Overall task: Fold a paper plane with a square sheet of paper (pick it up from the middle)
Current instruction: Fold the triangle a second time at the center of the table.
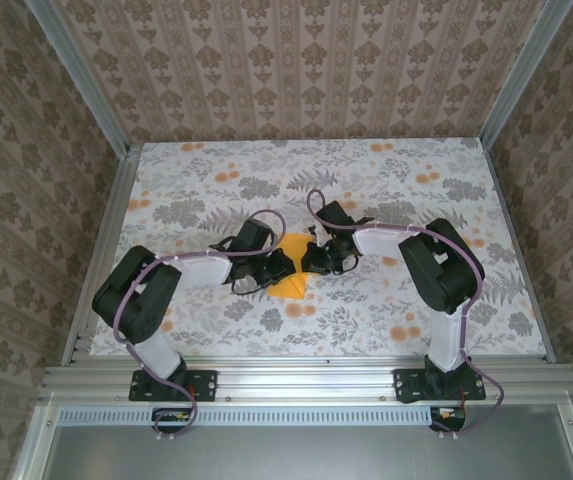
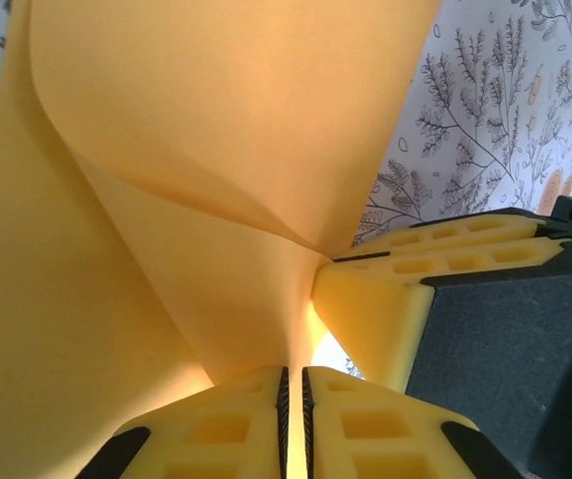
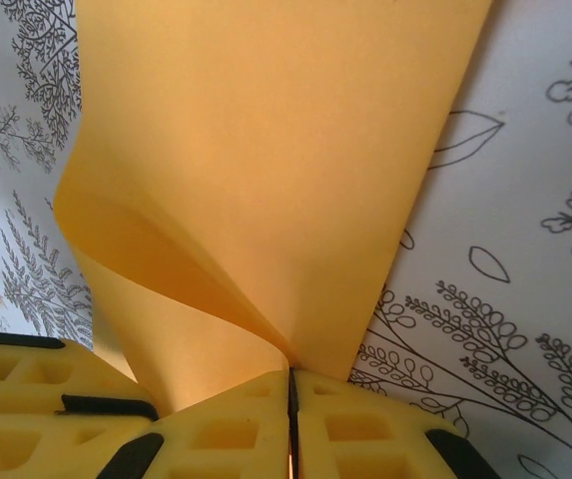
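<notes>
The square sheet of paper (image 1: 291, 286) is bright orange and sits mid-table between my two grippers. It is lifted and bent into a loose curl with no sharp crease; no paper plane shape is in view. My left gripper (image 2: 293, 371) is slightly open at the sheet's (image 2: 226, 120) lower fold, the paper running up from between its yellow fingers. Just opposite, my right gripper (image 3: 290, 374) is shut on the sheet (image 3: 266, 130). The right gripper's fingers (image 2: 415, 264) almost touch the left's. From above, the left gripper (image 1: 286, 266) and right gripper (image 1: 310, 261) meet over the paper.
The floral tablecloth (image 1: 396, 190) covers the table, with small printed orange flowers (image 1: 228, 176) scattered on it. Aluminium frame rails (image 1: 116, 200) and patterned walls close in the left, right and far sides. Both arms bend inward from their bases at the near edge.
</notes>
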Controlling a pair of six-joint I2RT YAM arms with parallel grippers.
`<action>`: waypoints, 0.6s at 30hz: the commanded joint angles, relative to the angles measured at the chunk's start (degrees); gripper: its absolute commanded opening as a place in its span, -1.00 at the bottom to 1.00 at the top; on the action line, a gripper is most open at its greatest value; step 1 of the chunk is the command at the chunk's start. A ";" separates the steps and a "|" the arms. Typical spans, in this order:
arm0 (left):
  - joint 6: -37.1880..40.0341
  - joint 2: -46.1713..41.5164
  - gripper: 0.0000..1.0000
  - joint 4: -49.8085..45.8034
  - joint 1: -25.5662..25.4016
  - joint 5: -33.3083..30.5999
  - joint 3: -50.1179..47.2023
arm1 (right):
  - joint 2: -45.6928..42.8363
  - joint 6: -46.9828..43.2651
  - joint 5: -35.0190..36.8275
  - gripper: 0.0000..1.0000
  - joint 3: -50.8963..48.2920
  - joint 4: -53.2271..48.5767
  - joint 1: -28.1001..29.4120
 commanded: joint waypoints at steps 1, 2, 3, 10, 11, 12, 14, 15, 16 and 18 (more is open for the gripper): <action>0.42 0.79 -0.72 -0.37 -0.23 -0.86 0.04 | 2.42 -0.86 2.76 -0.79 -0.39 -2.86 -0.22; 0.40 0.83 -0.72 -0.36 -0.33 -0.93 0.03 | 2.41 -0.84 2.76 -0.79 -0.38 -2.86 -0.22; 0.34 0.91 -0.73 -0.36 -0.30 -1.00 0.04 | 2.42 -0.87 2.85 -0.79 -0.38 -2.94 -0.21; -0.13 1.71 -0.75 -0.02 -0.52 -1.56 0.05 | 2.46 -0.83 2.87 -0.77 -0.36 -2.86 -0.22; -0.27 1.88 -0.75 0.11 -0.44 -1.63 -0.11 | 2.44 -0.80 2.85 -0.77 -0.36 -2.91 -0.22; -0.37 1.96 -0.76 0.29 -0.53 -1.57 -0.04 | 2.50 -0.79 2.85 -0.76 -0.37 -2.88 -0.22; -0.56 2.27 -0.76 0.43 -0.68 -1.57 0.05 | 2.50 -0.79 2.77 -0.76 -0.30 -2.95 -0.23; -0.56 2.37 -0.76 0.59 -0.66 -1.56 0.01 | 2.48 -0.80 2.85 -0.75 -0.30 -2.95 -0.30; -0.70 2.56 -0.77 0.59 -0.68 -1.57 0.01 | 2.51 -0.80 2.80 -0.74 -0.37 -2.96 -0.31; -0.82 2.67 -0.77 0.71 -0.79 -1.66 -0.04 | 2.59 -0.80 2.81 -0.72 -0.39 -2.95 -0.30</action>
